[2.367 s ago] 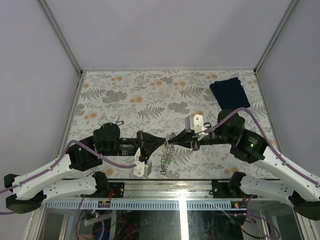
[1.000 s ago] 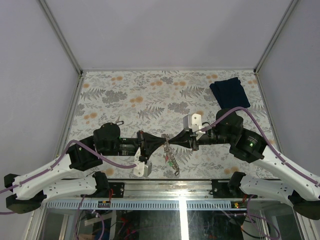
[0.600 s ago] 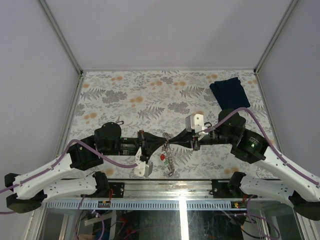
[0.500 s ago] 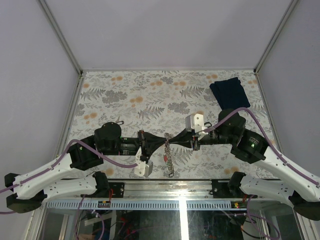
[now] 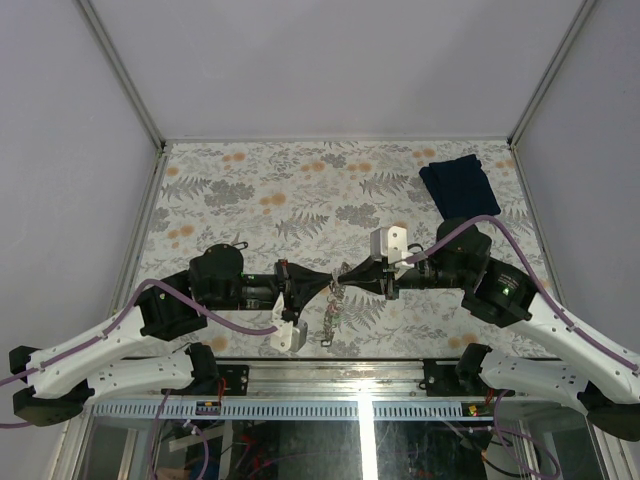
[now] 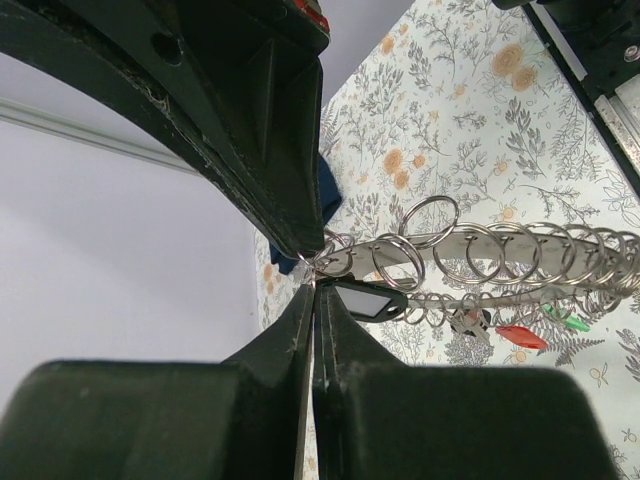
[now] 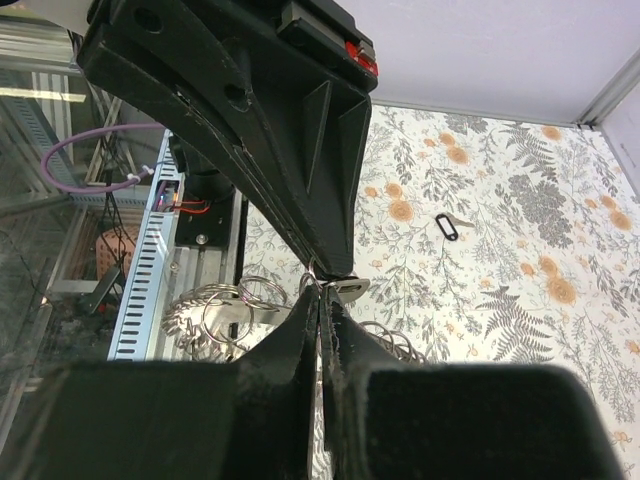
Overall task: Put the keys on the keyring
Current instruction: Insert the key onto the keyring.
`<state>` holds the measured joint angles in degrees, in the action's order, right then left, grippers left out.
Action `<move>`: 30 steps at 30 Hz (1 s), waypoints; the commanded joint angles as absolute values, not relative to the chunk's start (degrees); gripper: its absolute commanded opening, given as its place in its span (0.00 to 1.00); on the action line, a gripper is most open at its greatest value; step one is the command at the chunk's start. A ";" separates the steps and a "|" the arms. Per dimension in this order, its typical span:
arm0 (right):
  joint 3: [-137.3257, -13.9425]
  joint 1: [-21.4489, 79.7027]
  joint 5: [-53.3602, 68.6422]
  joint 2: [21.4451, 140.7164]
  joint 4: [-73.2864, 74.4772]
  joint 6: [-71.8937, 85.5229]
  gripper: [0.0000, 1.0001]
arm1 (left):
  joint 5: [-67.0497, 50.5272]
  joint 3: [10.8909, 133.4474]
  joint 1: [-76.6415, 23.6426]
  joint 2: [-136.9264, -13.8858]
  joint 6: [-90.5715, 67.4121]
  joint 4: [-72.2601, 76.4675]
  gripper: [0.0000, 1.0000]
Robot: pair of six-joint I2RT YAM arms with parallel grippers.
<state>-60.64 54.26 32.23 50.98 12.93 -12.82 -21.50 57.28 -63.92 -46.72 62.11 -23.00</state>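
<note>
Over the table's (image 5: 300, 180) 6 o'clock edge, left gripper (image 5: 328, 287) and right gripper (image 5: 342, 283) clench the keyring (image 5: 327, 322); one key (image 6: 365, 298) seems threaded, a loose key (image 5: 238, 243) at 9 o'clock isn't.

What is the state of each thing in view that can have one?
Silvery metal chain loop with red and green tags: lifted, hanging from both grippers.
Left gripper: fingers shut on the chain's upper end.
Right gripper: fingers shut on the same end.
Small black-headed key: at the pinched end; whether threaded, unclear.
Second small black key: loose on the table.
Dark blue folded cloth: folded, lying far right.
</note>
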 commanded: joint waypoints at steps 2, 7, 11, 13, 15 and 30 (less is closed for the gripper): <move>-63.28 54.00 26.04 49.44 9.00 -12.80 0.00 | -23.39 58.83 -64.08 -46.50 62.59 -22.76 0.00; -63.17 53.99 24.73 49.08 7.90 -12.20 0.00 | -23.59 58.63 -64.08 -46.45 62.41 -22.76 0.00; -62.71 53.97 25.10 48.75 6.10 -11.29 0.00 | -23.74 58.56 -64.11 -46.49 62.34 -23.00 0.00; -62.44 53.97 25.58 48.54 5.24 -10.89 0.00 | -23.75 58.60 -64.11 -46.61 62.39 -23.16 0.00; -62.33 53.99 25.90 48.64 4.74 -10.64 0.00 | -23.94 58.62 -64.15 -46.62 62.24 -23.20 0.00; -61.83 53.97 26.98 50.00 2.16 -9.51 0.00 | -25.00 58.71 -64.10 -46.65 62.05 -23.20 0.00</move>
<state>-60.51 54.33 29.43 50.33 12.47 -10.00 -21.02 57.47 -63.70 -46.70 62.39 -23.16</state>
